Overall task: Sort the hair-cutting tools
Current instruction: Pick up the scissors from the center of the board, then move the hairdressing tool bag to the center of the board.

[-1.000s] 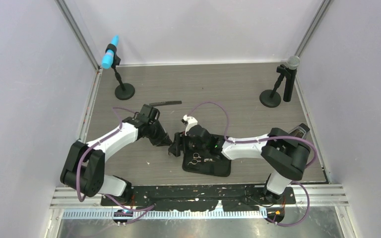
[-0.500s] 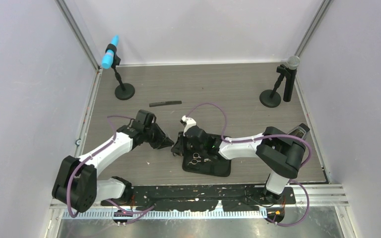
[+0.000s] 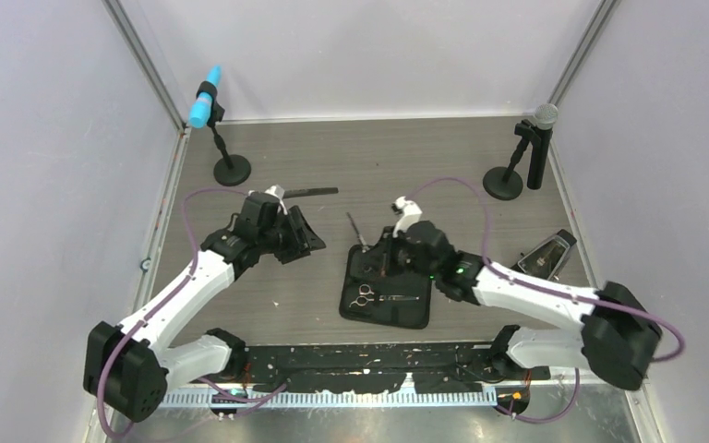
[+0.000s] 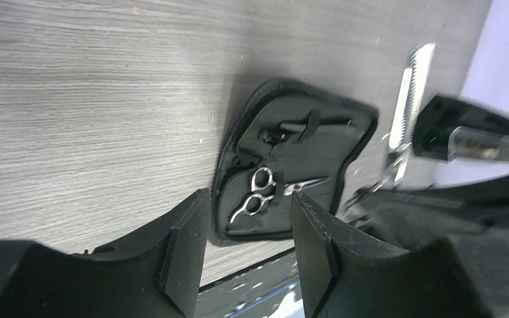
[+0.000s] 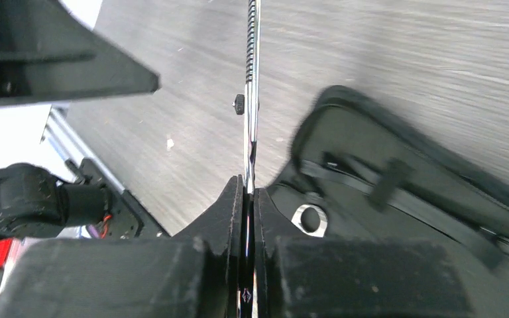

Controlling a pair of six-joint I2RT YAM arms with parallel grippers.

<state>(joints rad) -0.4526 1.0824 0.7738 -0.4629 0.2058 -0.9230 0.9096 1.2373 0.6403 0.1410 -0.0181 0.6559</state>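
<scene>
**Silver scissors (image 5: 252, 66) pinched, sorting seemingly midway**

The right gripper (image 5: 248, 192) is pressed onto them over the case's (image 3: 402, 316) upper-left corner. A second pair (image 3: 363, 297) lies in the case. The comb (image 3: 309, 193) lies on the tabletop (image 3: 443, 175), upper centre, apparently unsorted. The left gripper (image 3: 306, 235) hangs spread, empty.

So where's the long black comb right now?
Top view: the comb lies on the table at the back left, just past the left arm and right of the blue microphone's round base.
</scene>
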